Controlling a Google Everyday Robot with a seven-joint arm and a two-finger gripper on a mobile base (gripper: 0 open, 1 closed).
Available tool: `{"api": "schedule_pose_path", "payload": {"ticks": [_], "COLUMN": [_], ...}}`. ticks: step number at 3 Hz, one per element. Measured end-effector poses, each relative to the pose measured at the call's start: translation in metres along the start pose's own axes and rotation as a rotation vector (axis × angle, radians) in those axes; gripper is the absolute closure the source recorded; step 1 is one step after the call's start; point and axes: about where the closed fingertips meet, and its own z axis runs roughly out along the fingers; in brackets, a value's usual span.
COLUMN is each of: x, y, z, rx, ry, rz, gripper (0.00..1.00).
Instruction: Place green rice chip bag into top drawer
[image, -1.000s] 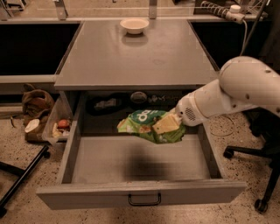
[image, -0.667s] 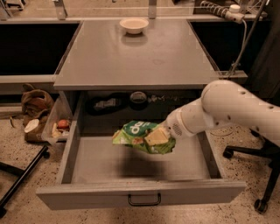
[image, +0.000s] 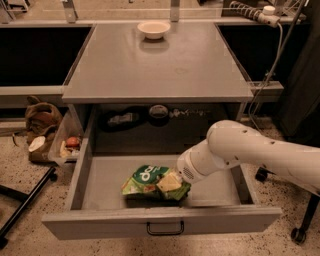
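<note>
The green rice chip bag (image: 150, 181) is crinkly green foil with a white round logo. It is low inside the open top drawer (image: 102, 187), near the front centre, at or just above the grey bottom. My gripper (image: 173, 182) comes in from the right at the end of the white arm (image: 240, 150) and is shut on the bag's right end. The wrist hides most of the fingers. The drawer's dark handle (image: 165, 229) is at the front centre.
A white bowl (image: 154, 29) stands at the back of the grey table top (image: 160, 65). Dark items lie in the back of the drawer (image: 157, 112). A bin of clutter (image: 65, 146) and a brown bag (image: 42, 117) are on the left floor. A chair base (image: 299, 234) is at the right.
The arm has moved left, forward and down with the bag, from the drawer's back right to low near its front centre.
</note>
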Motion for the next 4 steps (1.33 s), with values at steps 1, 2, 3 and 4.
{"api": "schedule_pose_path", "payload": {"ticks": [1, 2, 3, 4], "x": [0.0059, 0.0059, 0.0059, 0.0059], "y": [0.0112, 0.0112, 0.0112, 0.0112], "z": [0.0128, 0.0128, 0.0129, 0.0129], "rx": [-0.028, -0.028, -0.028, -0.028], "ry": [0.042, 0.042, 0.042, 0.042], "rz": [-0.030, -0.030, -0.030, -0.030], "gripper": [1.00, 0.82, 0.57, 0.36]}}
